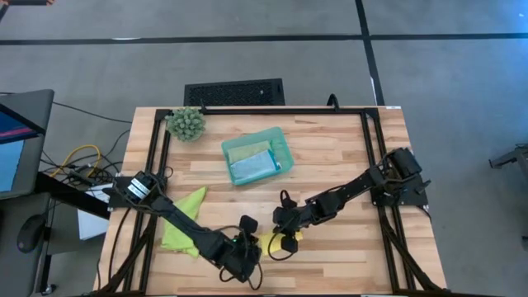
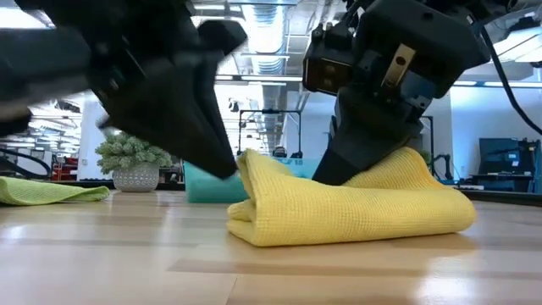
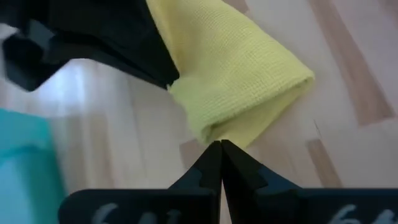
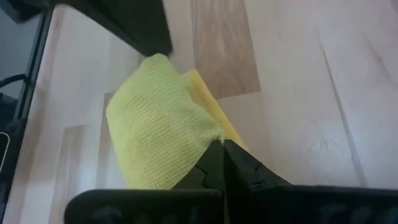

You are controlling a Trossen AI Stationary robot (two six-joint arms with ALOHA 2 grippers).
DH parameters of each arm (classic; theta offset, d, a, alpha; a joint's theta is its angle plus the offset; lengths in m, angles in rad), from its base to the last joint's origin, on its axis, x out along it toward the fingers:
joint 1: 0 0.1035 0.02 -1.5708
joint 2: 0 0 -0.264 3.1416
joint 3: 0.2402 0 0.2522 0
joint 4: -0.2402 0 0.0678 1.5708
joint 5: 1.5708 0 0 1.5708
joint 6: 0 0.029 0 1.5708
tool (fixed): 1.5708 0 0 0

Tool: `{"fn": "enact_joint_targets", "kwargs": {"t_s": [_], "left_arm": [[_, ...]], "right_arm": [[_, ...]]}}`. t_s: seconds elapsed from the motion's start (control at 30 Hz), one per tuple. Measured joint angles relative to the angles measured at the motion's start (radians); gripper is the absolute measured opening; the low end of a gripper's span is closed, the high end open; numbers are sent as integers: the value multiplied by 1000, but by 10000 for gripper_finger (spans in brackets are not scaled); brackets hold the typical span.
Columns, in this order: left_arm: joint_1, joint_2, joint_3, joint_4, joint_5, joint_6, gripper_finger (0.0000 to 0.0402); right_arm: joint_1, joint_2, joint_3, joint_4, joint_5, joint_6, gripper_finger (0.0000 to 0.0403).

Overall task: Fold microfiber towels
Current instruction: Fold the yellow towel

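The yellow towel (image 2: 351, 207) lies folded on the wooden table (image 1: 330, 157), near the front edge and about in the middle between the two arms. In the low view it is a thick bundle with a rounded fold at one end and its layers stacked on each other.

The left gripper (image 3: 221, 146) is at the towel's edge. Its two fingers are pressed together, tip against tip, and in the left wrist view the tips sit just at the folded end of the yellow cloth; it seems that no cloth is between them, but the view is too close to be sure.

The right gripper (image 4: 219, 144) is on the other side of the same towel. Its fingers are also closed, and in the right wrist view a corner of the yellow cloth meets their tips, so it looks pinched there. In the low view this gripper reaches down to the back edge of the bundle.

The lime green towel (image 1: 183, 219) lies spread on the left part of the table, partly under the left arm. The teal tray (image 1: 280, 147) stands behind, in the middle of the table, and holds the light blue towel (image 1: 252, 167) and the pale green towel (image 1: 245, 148), side by side. The small green plant ball (image 1: 186, 123) stands at the far left corner.
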Motion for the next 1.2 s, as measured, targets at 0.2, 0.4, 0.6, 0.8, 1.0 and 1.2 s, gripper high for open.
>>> {"fn": "enact_joint_targets", "kwargs": {"t_s": [0.2,0.4,0.6,0.8,1.0,1.2], "left_arm": [[-46,-1,64,-92,-106,-46,0],[-17,-1,31,71,-9,31,0],[28,-1,-40,132,58,28,0],[44,-1,-83,134,85,-5,0],[43,-1,-88,139,99,-17,0],[43,-1,-88,140,96,-17,0]], "right_arm": [[0,0,0,0,-4,0,17],[0,0,0,3,-4,-1,23],[0,0,0,7,3,-32,32],[7,0,0,5,69,-54,61],[0,-66,0,-112,150,-10,103],[42,-162,-1,-314,427,87,104]]}}
